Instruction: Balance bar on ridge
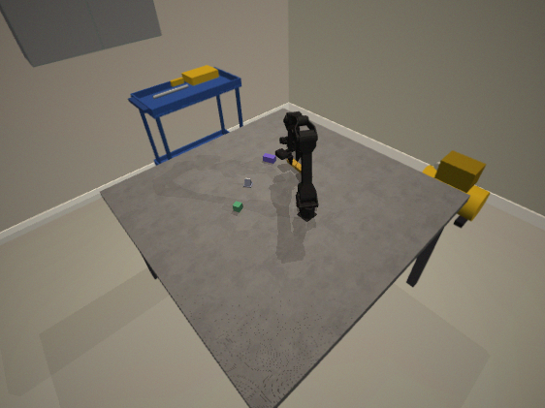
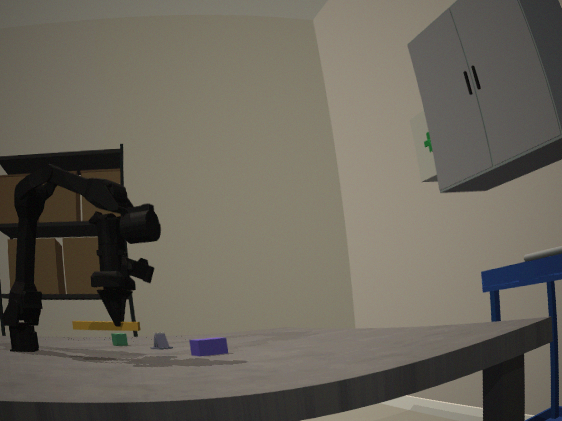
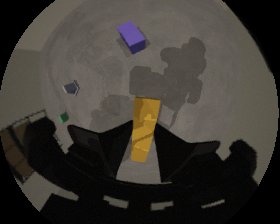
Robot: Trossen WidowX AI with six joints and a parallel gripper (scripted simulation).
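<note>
A yellow bar (image 1: 296, 165) (image 2: 90, 325) (image 3: 143, 131) hangs level a little above the grey table (image 1: 291, 287) (image 2: 350, 351). My gripper (image 1: 287, 159) (image 2: 117, 322) (image 3: 143, 124) points straight down and is shut on the bar, nearer its right end in the exterior view. The ridge (image 1: 247, 182) (image 2: 161, 341) (image 3: 71, 87) is a small grey wedge standing on the table, apart from the bar, between a green cube and a purple block. The arm hides most of the bar in the top view.
A green cube (image 1: 237, 206) (image 2: 119, 339) (image 3: 64, 117) and a purple block (image 1: 269, 158) (image 2: 208, 346) (image 3: 131, 36) lie on the table near the ridge. A blue side table (image 1: 186, 95) (image 2: 520, 276) stands beyond the table's far corner. The arm's base (image 1: 307, 209) (image 2: 22, 338) stands mid-table.
</note>
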